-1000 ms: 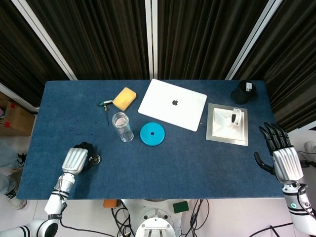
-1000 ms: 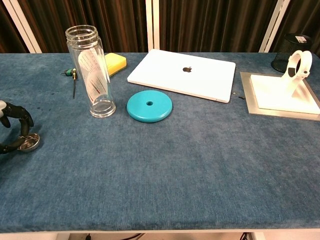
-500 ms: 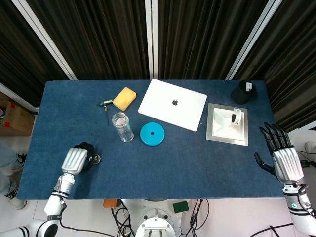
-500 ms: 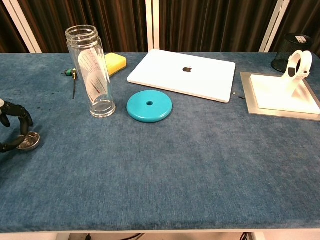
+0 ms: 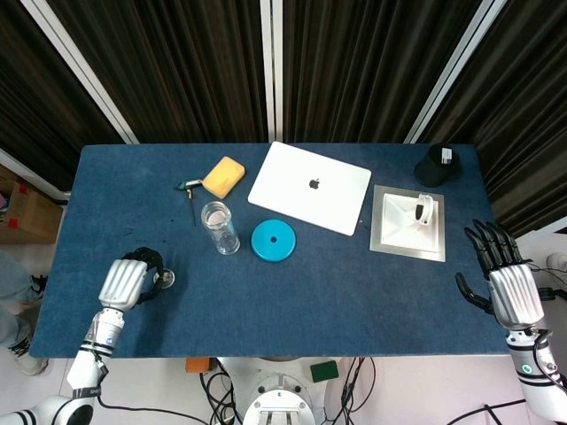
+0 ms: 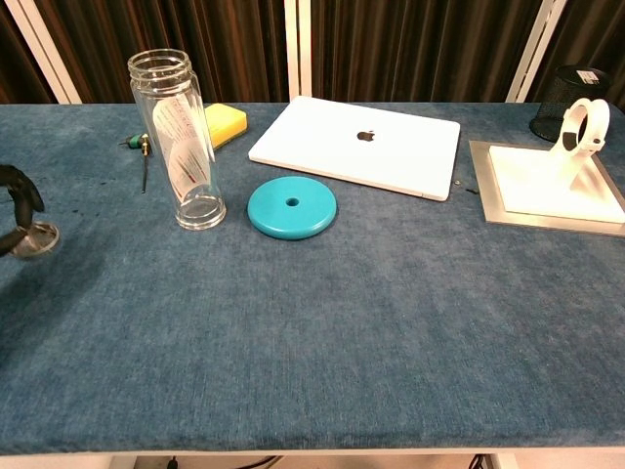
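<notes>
Near the table's front-left edge in the head view, the left hand (image 5: 127,281) pinches a small metal lid (image 5: 163,278), now raised; the right hand (image 5: 505,282) hangs spread and empty beyond the table's right edge. From the chest view, the lid (image 6: 32,238) has risen clear of the blue table (image 6: 322,322), so the lift looks under way, the glass jar (image 6: 182,140) standing well apart.

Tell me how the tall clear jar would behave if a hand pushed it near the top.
The clear jar stands upright, tall on a narrow base, so it would probably tip. Its round wall suggests it would then roll. It looks like glass or hard plastic: likely smooth and slippery.
</notes>
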You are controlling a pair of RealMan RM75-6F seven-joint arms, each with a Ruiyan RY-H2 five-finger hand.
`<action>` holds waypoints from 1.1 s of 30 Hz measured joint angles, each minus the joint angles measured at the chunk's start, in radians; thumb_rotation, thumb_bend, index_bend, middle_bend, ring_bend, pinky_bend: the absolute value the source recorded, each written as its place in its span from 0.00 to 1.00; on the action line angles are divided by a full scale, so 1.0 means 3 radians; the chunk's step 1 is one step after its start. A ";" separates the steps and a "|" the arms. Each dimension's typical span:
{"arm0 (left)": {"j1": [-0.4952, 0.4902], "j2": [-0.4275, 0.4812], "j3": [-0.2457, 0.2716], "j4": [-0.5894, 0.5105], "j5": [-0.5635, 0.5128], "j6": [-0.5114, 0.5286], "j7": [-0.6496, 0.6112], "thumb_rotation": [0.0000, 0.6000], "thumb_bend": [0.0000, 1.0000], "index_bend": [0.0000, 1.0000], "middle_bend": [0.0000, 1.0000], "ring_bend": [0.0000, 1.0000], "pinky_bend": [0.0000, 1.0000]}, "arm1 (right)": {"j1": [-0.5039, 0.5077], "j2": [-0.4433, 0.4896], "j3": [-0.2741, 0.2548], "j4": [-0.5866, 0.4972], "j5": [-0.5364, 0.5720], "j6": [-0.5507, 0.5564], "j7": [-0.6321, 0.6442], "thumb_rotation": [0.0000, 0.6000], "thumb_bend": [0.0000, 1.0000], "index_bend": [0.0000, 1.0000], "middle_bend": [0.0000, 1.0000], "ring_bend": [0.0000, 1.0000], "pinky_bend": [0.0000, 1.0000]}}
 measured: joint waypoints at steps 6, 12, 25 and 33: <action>-0.0014 0.0369 -0.0131 -0.0335 -0.0016 0.0075 0.0046 1.00 0.44 0.63 0.36 0.25 0.38 | 0.0007 0.0005 0.0001 -0.0021 -0.0008 -0.0007 -0.0024 1.00 0.38 0.00 0.00 0.00 0.01; -0.0110 0.0824 -0.0319 -0.0784 -0.0126 0.0015 0.0147 1.00 0.44 0.63 0.36 0.25 0.43 | 0.0022 0.0012 0.0013 -0.0051 -0.0016 -0.0012 -0.0063 1.00 0.38 0.00 0.00 0.00 0.01; -0.0624 0.1344 -0.0812 -0.1392 -0.0722 -0.0427 0.0371 1.00 0.44 0.64 0.36 0.25 0.40 | 0.0038 0.0117 0.0070 -0.0209 -0.0021 0.0017 -0.0193 1.00 0.38 0.00 0.00 0.00 0.01; -0.0977 0.1179 -0.0914 -0.1380 -0.0979 -0.0641 0.0482 1.00 0.44 0.64 0.36 0.25 0.40 | 0.0032 0.0150 0.0093 -0.0252 0.0008 0.0023 -0.0228 1.00 0.38 0.00 0.00 0.00 0.01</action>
